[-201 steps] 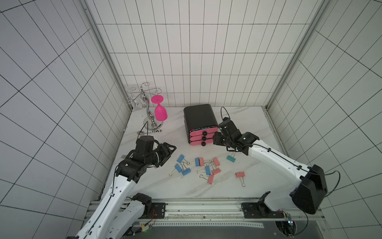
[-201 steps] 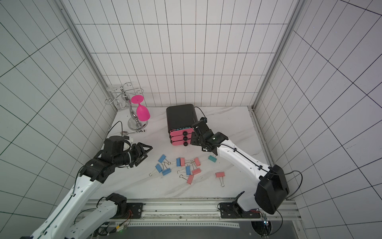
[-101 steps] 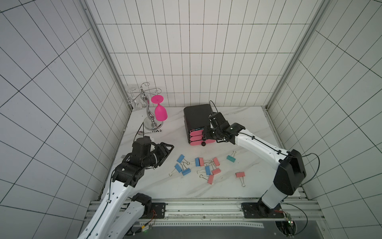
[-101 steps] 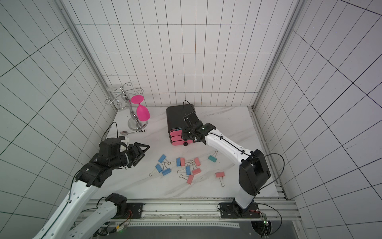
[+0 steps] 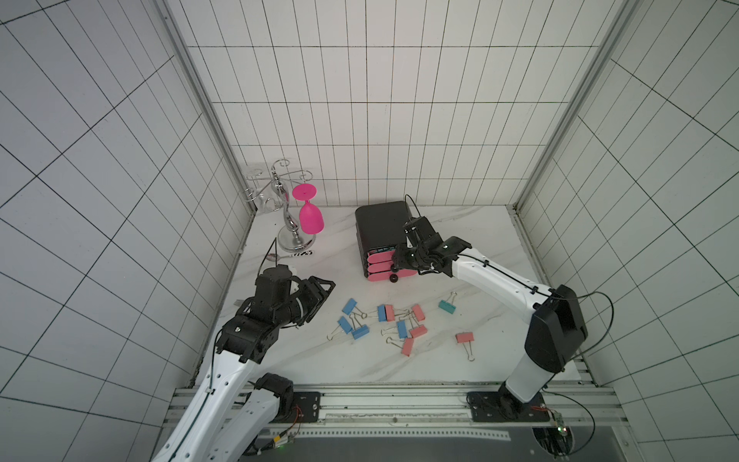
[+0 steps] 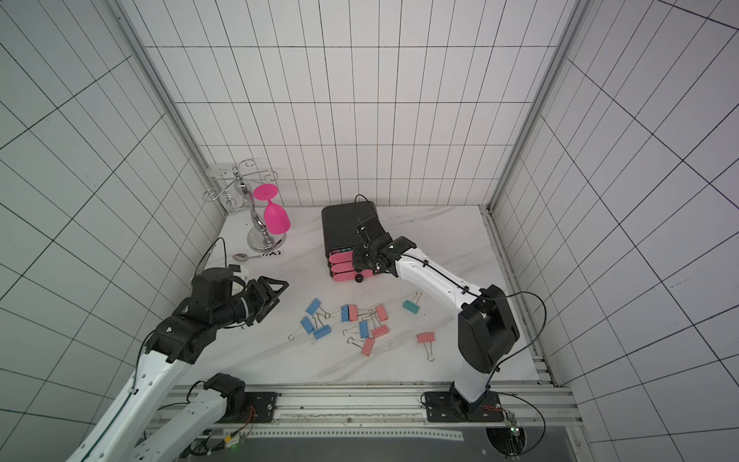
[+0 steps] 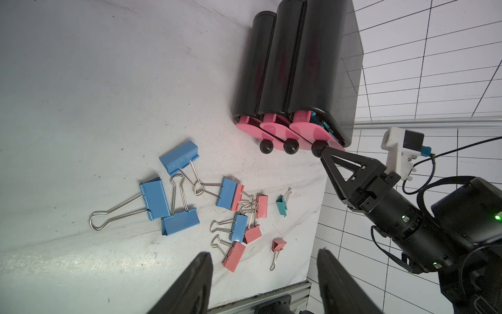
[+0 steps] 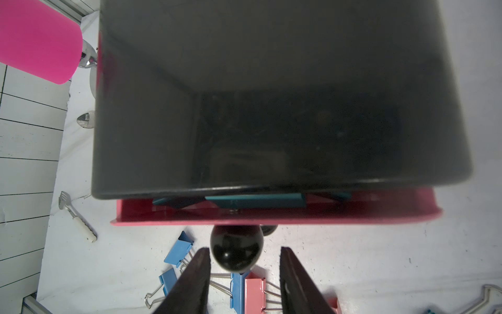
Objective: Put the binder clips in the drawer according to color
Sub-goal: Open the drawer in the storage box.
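Note:
The drawer chest (image 5: 380, 224) is black with three pink fronts and black knobs. Its top drawer stands slightly pulled out, with teal clips (image 8: 255, 201) inside. My right gripper (image 5: 400, 260) is open at that drawer's knob (image 8: 236, 252), one finger on each side, with a gap on one side. Blue (image 5: 349, 306), pink (image 5: 464, 338) and one teal (image 5: 447, 306) binder clips lie loose on the table in front of the chest. My left gripper (image 5: 326, 288) hovers open and empty, left of the clips; its fingers (image 7: 195, 282) stand wide apart.
A pink goblet (image 5: 311, 218) hangs upside down on a chrome rack (image 5: 294, 236) at the back left, beside a clear glass (image 5: 260, 196). A spoon (image 6: 241, 257) and a small fork (image 8: 77, 217) lie near the left wall. Tiled walls enclose three sides.
My right gripper has moved left along the chest's front to the top drawer's knob, and its jaws have narrowed around it. The left arm has drifted slightly.

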Robot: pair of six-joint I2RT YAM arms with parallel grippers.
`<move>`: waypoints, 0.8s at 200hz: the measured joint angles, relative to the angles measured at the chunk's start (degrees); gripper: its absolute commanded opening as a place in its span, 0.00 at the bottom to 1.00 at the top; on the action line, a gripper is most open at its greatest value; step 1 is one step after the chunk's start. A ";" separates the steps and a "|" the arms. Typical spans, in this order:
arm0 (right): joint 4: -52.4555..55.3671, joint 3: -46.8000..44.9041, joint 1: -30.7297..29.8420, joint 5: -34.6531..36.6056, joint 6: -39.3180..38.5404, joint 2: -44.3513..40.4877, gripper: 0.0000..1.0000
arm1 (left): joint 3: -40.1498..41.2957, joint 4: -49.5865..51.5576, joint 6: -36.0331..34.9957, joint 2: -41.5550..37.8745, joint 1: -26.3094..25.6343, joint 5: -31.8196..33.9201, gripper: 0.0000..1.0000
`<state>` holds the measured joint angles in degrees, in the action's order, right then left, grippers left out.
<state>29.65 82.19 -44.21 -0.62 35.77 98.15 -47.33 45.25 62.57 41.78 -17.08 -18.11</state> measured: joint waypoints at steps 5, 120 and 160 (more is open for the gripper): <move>-0.07 0.00 0.00 -0.20 0.00 0.26 0.44 | 0.00 0.09 0.02 0.00 0.00 0.02 0.65; -1.53 2.78 0.00 -0.52 1.73 3.48 0.28 | -0.04 3.15 -0.87 -0.90 0.50 0.07 0.65; -2.84 0.76 -0.52 -0.13 2.69 2.16 0.27 | -0.35 3.61 -1.14 -0.83 0.66 0.04 0.65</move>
<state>26.81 82.96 -44.73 -0.75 38.46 100.31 -47.68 48.86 61.43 40.95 -16.43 -18.06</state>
